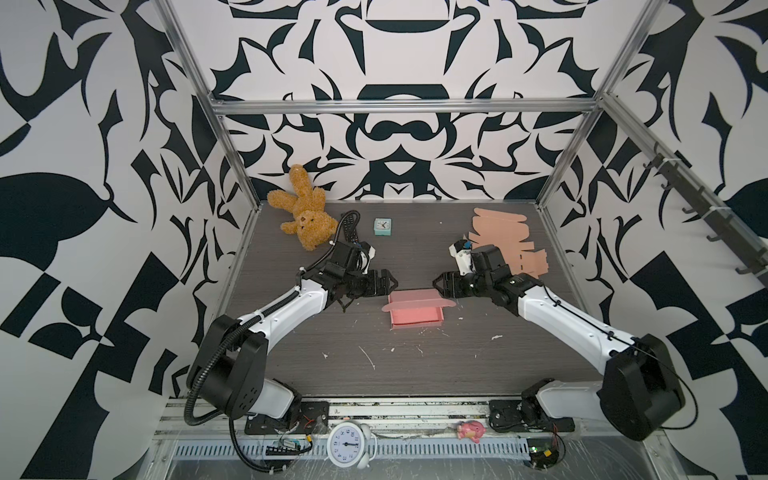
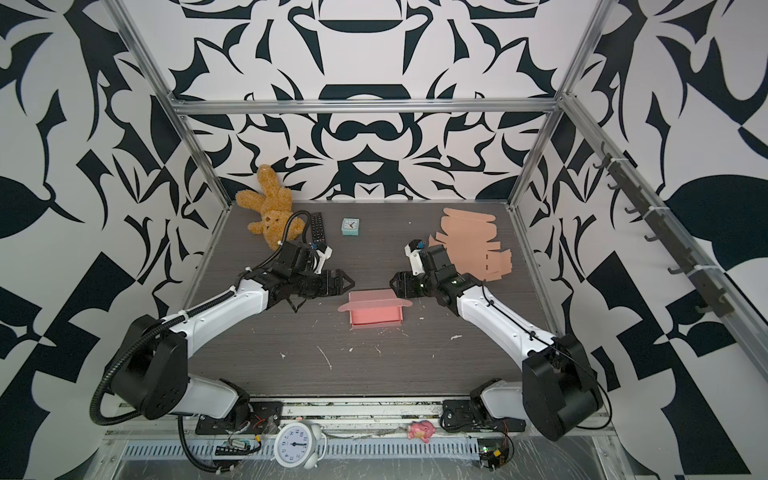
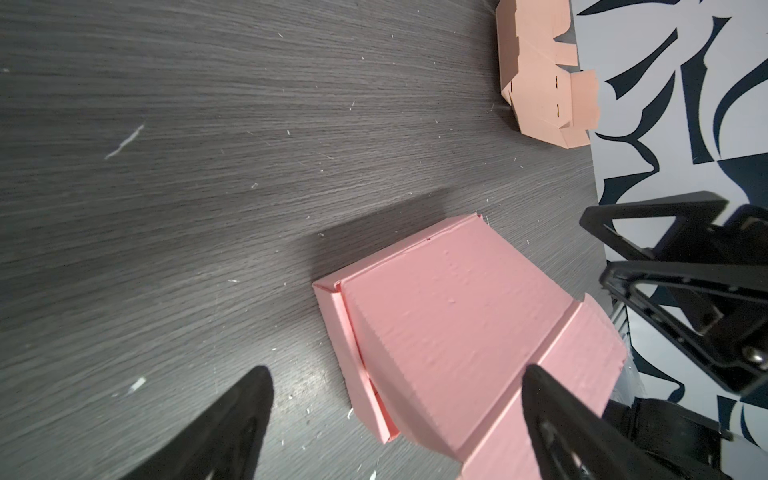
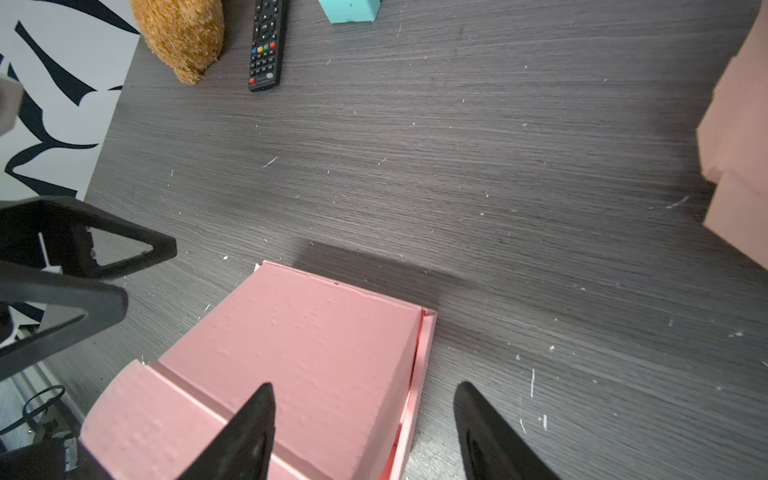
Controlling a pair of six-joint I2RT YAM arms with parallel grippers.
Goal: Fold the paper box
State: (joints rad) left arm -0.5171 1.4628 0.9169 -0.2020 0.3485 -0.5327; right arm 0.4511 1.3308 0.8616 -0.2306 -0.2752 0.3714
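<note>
Seemingly empty, left gripper (image 1: pixel 392 284) and right gripper (image 1: pixel 438 285) gape; lid (image 1: pixel 415 297) partly hides paper box (image 1: pixel 415 316)

Behind-left of paper box (image 1: pixel 415 315): plush bunny (image 1: pixel 302 216), remote (image 2: pixel 318 228), small clock (image 1: pixel 382 227). Behind-right: flat blanks (image 1: pixel 505 239). By its rear-left corner: left gripper (image 1: pixel 392 284); rear-right: right gripper (image 1: pixel 437 284).

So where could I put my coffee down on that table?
The widest bare stretch of table runs between the pink box and the front edge. Another lies at the back, between the teal clock and the cardboard sheets. Crowded: around the box, flanked by left claw and right claw, and by the bunny and remote.
</note>
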